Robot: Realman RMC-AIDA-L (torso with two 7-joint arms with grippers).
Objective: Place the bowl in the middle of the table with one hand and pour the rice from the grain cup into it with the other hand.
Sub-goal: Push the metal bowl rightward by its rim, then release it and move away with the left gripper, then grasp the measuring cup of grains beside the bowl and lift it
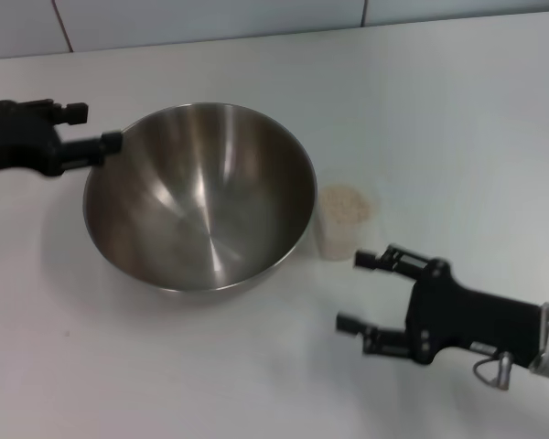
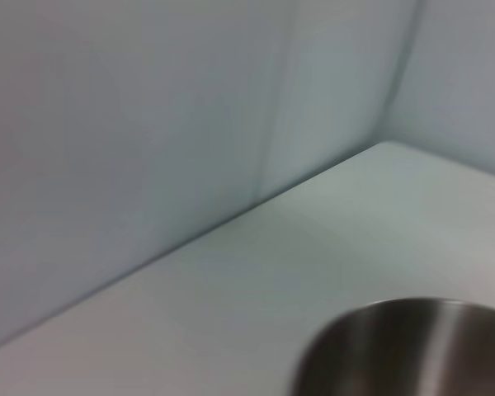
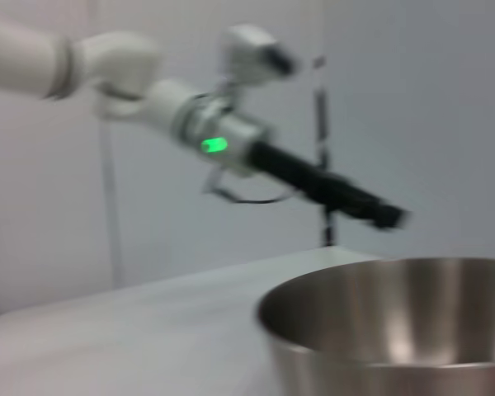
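Standing near the middle of the table [image 1: 457, 101], the bowl [image 1: 199, 194] looks placed already, and it is empty, so the first half of the job seems done and the pour has not begun. The left gripper [image 1: 110, 146] sits at the bowl's rim on its own side, its tip touching or just beside the metal; its fingers are parted, since the head view shows two black tips there, though the right wrist view shows it only as a dark bar above the rim. The right gripper [image 1: 359, 291] hovers with its fingers spread wide and nothing between them, the cup [image 1: 340, 224] just ahead of its fingertips and a little toward the bowl. The cup stands upright on the table, close against the bowl's outer wall, with the rice [image 1: 346, 203] heaped inside. Left to do, by my reading: close on the cup, lift it over the rim, and tip the grains in.
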